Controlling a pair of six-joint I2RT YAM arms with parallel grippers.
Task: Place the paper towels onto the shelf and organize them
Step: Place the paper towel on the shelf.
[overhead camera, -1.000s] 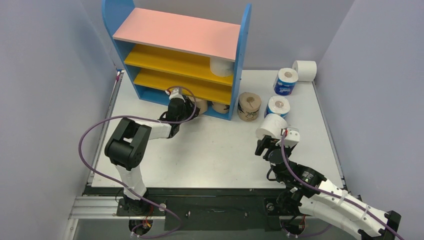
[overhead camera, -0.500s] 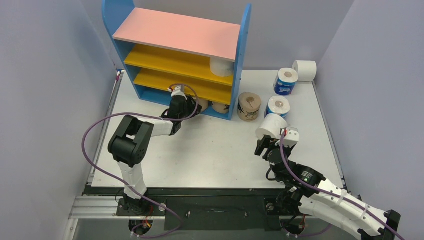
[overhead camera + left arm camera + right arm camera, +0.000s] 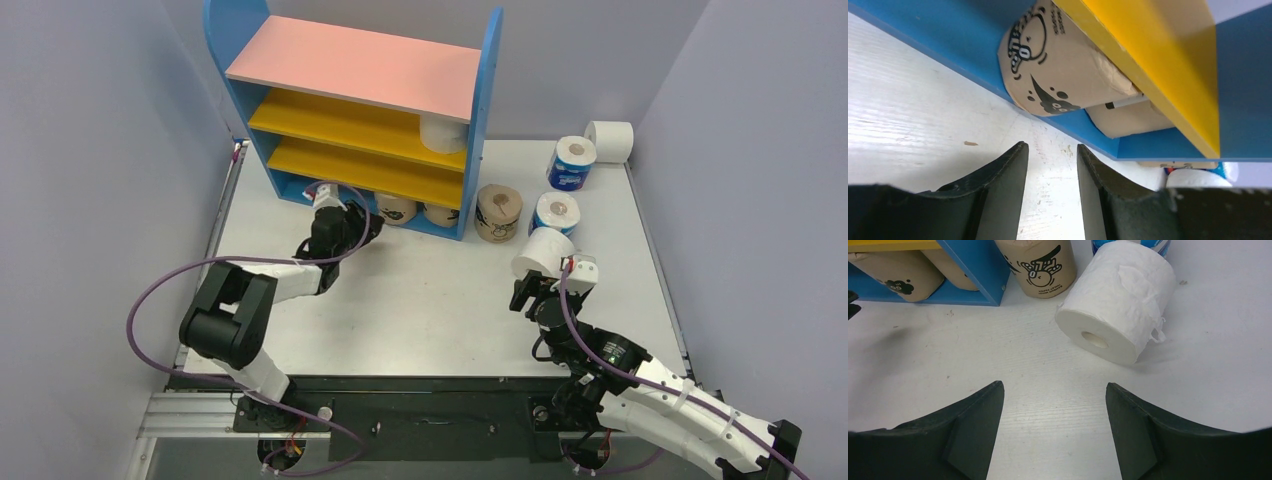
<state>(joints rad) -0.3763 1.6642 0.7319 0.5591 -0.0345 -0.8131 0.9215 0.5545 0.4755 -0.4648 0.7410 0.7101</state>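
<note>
The shelf [image 3: 352,68] stands at the back left. One white roll [image 3: 443,133] is on its upper yellow board. Two tan printed rolls [image 3: 397,208] [image 3: 440,215] lie in the bottom tier. My left gripper [image 3: 366,231] hovers just off the blue base, open and empty. In the left wrist view, the nearer tan roll [image 3: 1058,65] lies beyond the left gripper [image 3: 1050,147]. My right gripper [image 3: 524,292] is open just short of a white roll [image 3: 543,252] lying on its side. That white roll [image 3: 1118,300] is ahead of the right gripper [image 3: 1054,385], untouched.
On the table right of the shelf are an upright tan roll [image 3: 499,213], two blue-wrapped rolls [image 3: 556,212] [image 3: 571,163] and another white roll [image 3: 611,140] at the back corner. Grey walls close in both sides. The shelf's blue side panel [image 3: 979,270] is near the right gripper's left.
My left arm has drawn back leftward from the bottom tier, away from the tan roll, which stays on the shelf. The right arm has not moved.
</note>
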